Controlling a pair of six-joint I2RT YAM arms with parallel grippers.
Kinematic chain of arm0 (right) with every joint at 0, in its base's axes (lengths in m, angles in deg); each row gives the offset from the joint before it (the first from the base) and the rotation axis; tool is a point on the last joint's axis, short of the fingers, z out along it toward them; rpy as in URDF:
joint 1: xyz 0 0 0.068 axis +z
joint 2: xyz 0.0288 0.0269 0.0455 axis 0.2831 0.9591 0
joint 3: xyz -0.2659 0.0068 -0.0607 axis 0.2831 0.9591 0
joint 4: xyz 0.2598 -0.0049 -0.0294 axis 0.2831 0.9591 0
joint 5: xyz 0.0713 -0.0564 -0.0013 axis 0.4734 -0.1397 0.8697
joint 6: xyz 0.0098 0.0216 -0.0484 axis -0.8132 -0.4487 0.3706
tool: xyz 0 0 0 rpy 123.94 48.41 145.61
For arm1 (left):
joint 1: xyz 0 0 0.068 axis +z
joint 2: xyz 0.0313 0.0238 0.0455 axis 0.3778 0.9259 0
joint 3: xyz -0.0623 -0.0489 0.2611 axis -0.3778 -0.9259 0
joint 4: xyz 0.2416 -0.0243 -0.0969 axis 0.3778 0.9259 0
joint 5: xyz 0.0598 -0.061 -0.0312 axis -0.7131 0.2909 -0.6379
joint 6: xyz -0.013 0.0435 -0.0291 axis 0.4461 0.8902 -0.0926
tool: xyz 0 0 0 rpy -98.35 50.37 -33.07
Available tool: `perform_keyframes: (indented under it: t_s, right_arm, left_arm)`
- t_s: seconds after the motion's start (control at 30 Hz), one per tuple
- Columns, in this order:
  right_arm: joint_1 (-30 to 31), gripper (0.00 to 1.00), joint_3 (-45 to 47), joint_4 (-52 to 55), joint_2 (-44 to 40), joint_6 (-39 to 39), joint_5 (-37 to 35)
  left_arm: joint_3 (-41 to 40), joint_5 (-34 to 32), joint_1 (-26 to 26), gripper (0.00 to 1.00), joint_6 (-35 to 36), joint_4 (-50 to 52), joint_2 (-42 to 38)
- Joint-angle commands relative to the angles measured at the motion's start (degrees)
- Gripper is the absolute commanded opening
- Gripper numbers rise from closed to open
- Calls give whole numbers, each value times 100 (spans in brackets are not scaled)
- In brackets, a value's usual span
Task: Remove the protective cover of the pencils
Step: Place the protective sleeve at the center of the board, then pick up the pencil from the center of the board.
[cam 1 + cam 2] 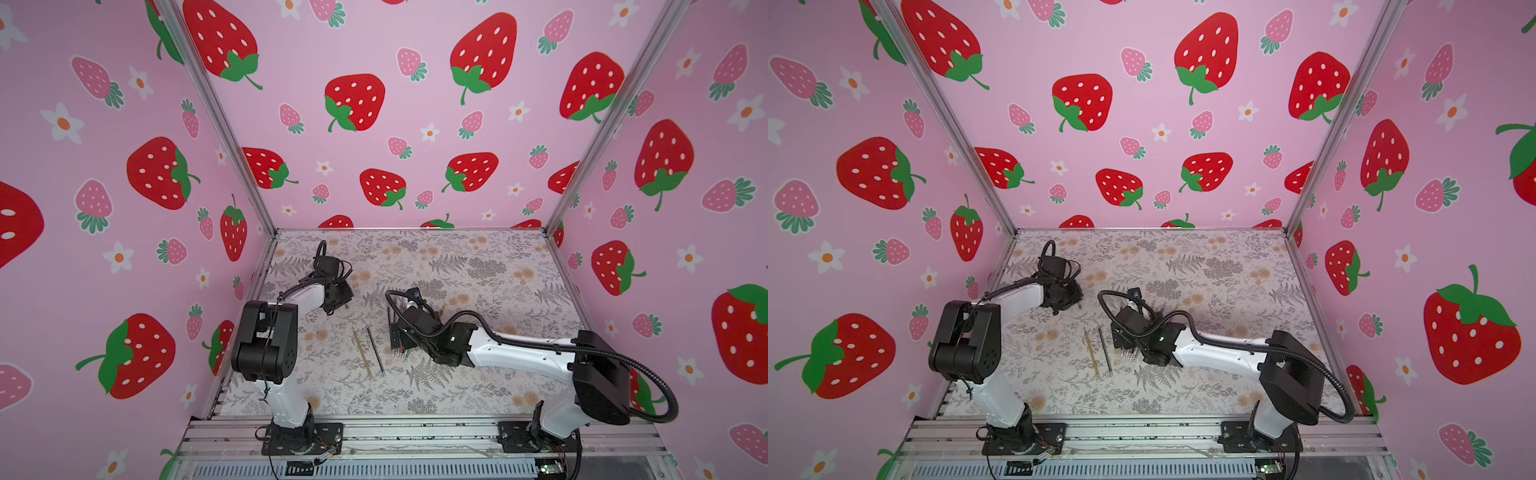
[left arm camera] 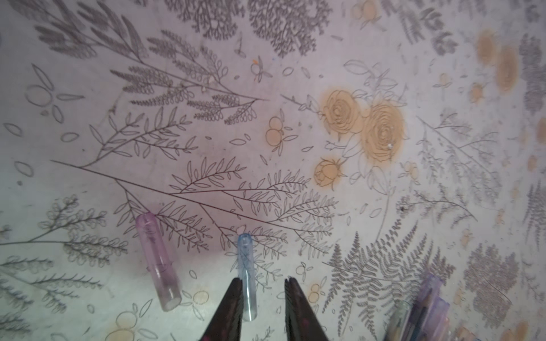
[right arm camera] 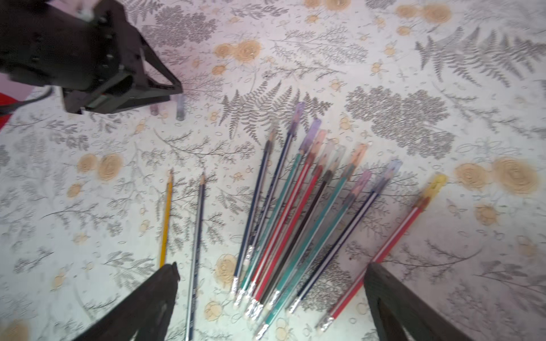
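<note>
Gold pencil (image 1: 362,352), black pencil (image 1: 375,350), floral table (image 1: 478,257)

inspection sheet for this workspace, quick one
surface: floral mat, lying flat
job's things: yellow pencil and dark pencil bare, side by side; capped pencils fanned beside them; pink cap and blue cap lying loose
clutter: nothing seen
hands: left hand open, blue cap by one finger; right hand wide open above the capped pencils
cables: black hose arching off the right arm; cable bundle at the left wrist
surroundings: strawberry walls, metal rail in front

No legible text anywhere; faint marks on the pink cap (image 2: 156,259), perhaps print, too blurred
</note>
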Motion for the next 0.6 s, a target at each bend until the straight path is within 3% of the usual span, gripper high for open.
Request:
perform_keyframes:
  t_s: [0.0,0.23,0.47,0.57]
  right_arm:
    - [-65,99,182,219,-317,168,-384]
    - [-272,98,-178,767,172,-177,-51]
    - [-268,49,-1090,1270,1081,-146,405]
    - [-272,40,-1395,1349,1389,-65,610]
  left_arm:
    - [-168,29,26,34,86,123,-379]
    - [-523,63,46,39,134,101,-1023]
    - [-873,157,156,39,178,56,-1668]
    - [-1260,161,305,39,162,-79,-2211]
